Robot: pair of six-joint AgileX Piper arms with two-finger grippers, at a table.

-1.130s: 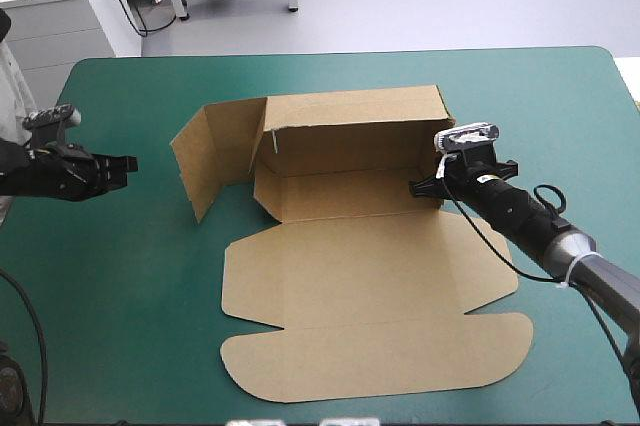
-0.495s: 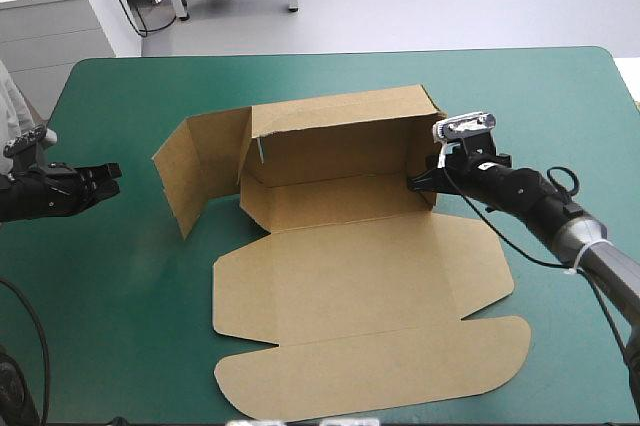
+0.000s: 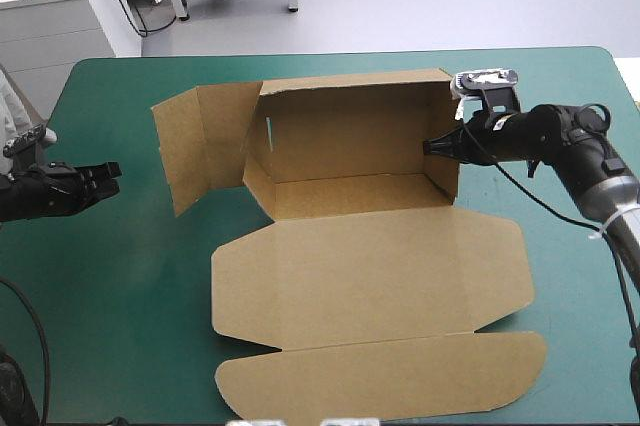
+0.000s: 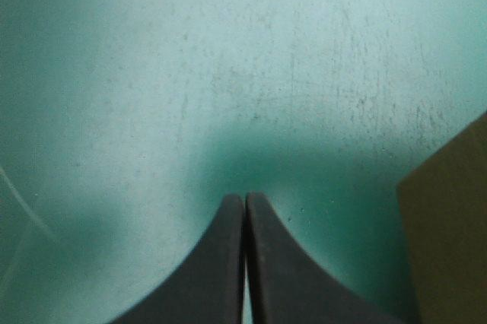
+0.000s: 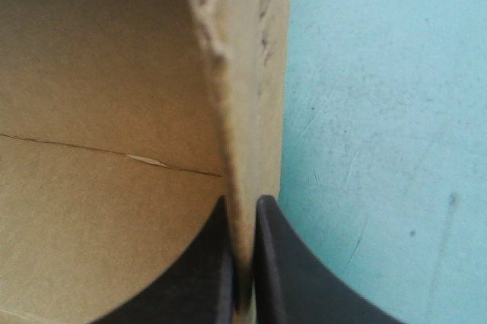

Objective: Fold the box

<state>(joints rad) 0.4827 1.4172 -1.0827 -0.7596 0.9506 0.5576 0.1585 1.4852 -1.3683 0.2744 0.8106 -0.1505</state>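
Note:
The brown box [image 3: 350,246] lies in the middle of the teal-green table, its back wall and right end wall raised, its lid flat toward the front edge. A left flap [image 3: 195,146] stands up and swings outward. My right gripper [image 3: 432,147] is shut on the box's right end wall [image 5: 242,111], one finger inside and one outside. My left gripper [image 3: 112,174] hovers shut near the table's left edge, well apart from the left flap; a corner of the box [image 4: 449,225] shows ahead and to one side of it [image 4: 244,202].
Bare teal-green cover [image 3: 560,296] lies to the right of the lid and behind the box. A white cabinet [image 3: 60,16] stands beyond the table's far left corner.
The right gripper has pulled the box's right wall toward the far right, turning and shifting the whole box. The left flap swung further out. The left gripper stayed near the left edge.

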